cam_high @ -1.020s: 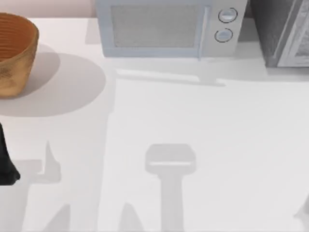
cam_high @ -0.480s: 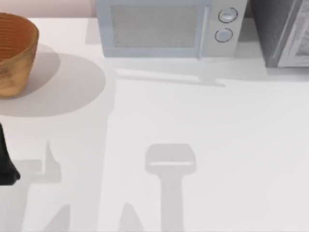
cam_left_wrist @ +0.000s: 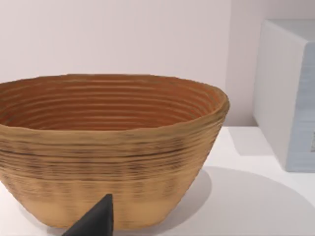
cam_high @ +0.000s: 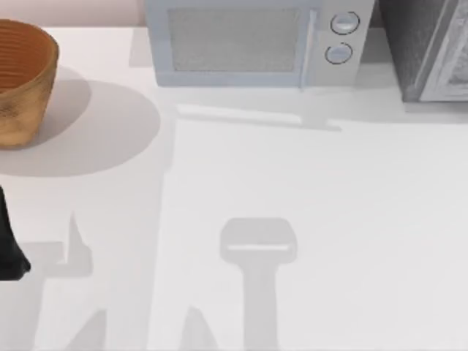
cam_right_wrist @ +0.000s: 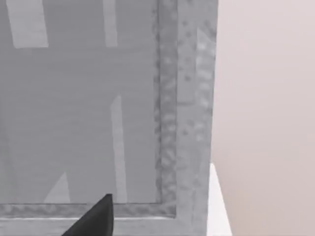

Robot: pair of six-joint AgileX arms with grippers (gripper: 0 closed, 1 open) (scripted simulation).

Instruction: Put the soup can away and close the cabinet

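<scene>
A white table meets a plain, seemingly pale pink wall, crossed by soft grey shadows.

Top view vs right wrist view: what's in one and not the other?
Top view alone: the woven basket at the table's left, the microwave along the back, and the left arm parked at the left edge. Right wrist view alone: a dark fingertip of the right tool, facing a pale framed door panel. Both: the cabinet, dark grey and speckled.
</scene>
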